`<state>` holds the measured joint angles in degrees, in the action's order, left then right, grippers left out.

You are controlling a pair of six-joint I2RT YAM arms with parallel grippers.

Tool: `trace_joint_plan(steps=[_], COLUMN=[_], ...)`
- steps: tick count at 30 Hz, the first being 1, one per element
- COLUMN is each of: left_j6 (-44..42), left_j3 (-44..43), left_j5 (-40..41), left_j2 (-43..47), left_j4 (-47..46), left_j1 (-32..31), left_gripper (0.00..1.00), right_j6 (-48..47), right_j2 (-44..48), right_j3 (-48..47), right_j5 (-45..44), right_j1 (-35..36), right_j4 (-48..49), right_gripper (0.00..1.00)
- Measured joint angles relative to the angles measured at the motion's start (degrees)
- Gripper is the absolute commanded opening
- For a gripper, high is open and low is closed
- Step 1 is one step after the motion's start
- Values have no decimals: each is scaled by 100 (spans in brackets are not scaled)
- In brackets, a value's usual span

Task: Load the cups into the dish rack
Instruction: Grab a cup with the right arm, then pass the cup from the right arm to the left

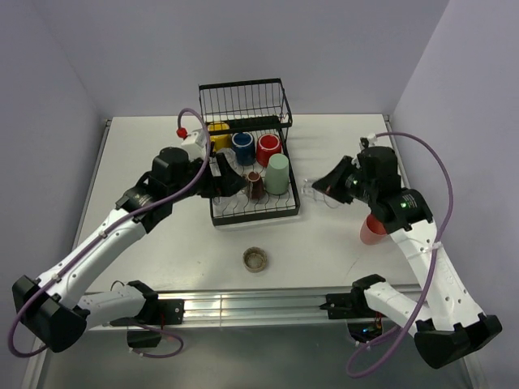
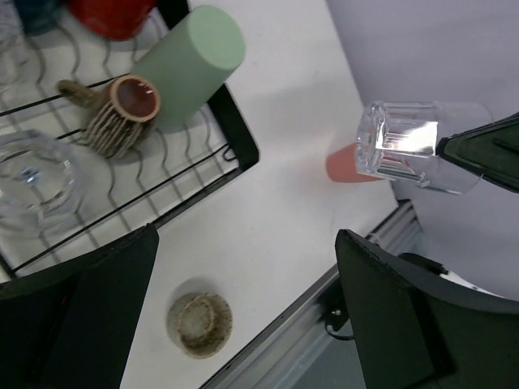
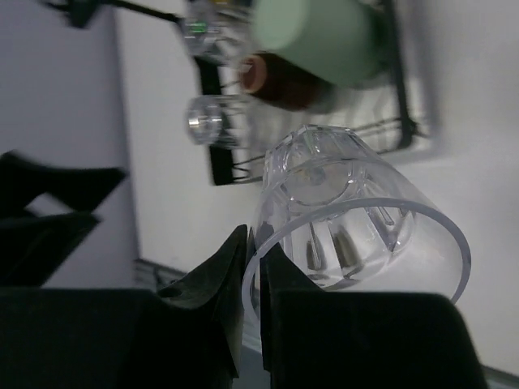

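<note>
Nearest, a low brownish cup (image 1: 255, 259) stands alone on the table (image 1: 186, 251) just in front of the dish rack (image 1: 255, 215). A pink tumbler (image 1: 373, 229) lies well to the rack's right, under the right arm. Above it, right of the rack and apart from it, the right claw (image 3: 250, 251) pinches the rim of a clear glass (image 3: 340, 211), one finger inside and one outside. The glass looks light and stiff but also smooth and breakable. A thin rim pinch will probably let it swing, so it should go down gently rather than drop onto the wires. The left claw (image 1: 229, 185) hovers over the rack's near left part, spread wide and carrying nothing. Inside the rack lie a green tumbler (image 1: 278, 173) and a brown ribbed mug (image 1: 255, 185). Beyond them sit a red mug (image 1: 268, 148), a navy mug (image 1: 243, 148) and what seems to be a yellow mug (image 1: 217, 130), partly hidden.
</note>
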<state>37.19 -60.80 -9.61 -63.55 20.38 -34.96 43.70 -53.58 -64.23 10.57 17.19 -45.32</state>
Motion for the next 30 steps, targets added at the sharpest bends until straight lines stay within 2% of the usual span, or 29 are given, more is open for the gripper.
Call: trace_joint_plan(steps=[7, 12, 22, 30], left_j6=[306, 424, 859, 1132], left_j3=[11, 2, 7, 44], left_j5=[-1394, -2061, -2975, -3331], left_j2=[-483, -796, -1012, -1036], left_j4=[-1294, -2151, -3742, -4382], left_j1=[361, 382, 490, 487], left_gripper=[98, 98, 98, 97], right_j6=[592, 1102, 1773, 2181], right_j2=[-260, -525, -658, -745], right_j3=[-330, -341, -321, -190], right_j5=[1462, 2118, 2577, 2944], right_j1=[317, 476, 448, 533], right_j4=[1639, 2583, 3685, 4422], right_gripper=[0, 0, 0, 0])
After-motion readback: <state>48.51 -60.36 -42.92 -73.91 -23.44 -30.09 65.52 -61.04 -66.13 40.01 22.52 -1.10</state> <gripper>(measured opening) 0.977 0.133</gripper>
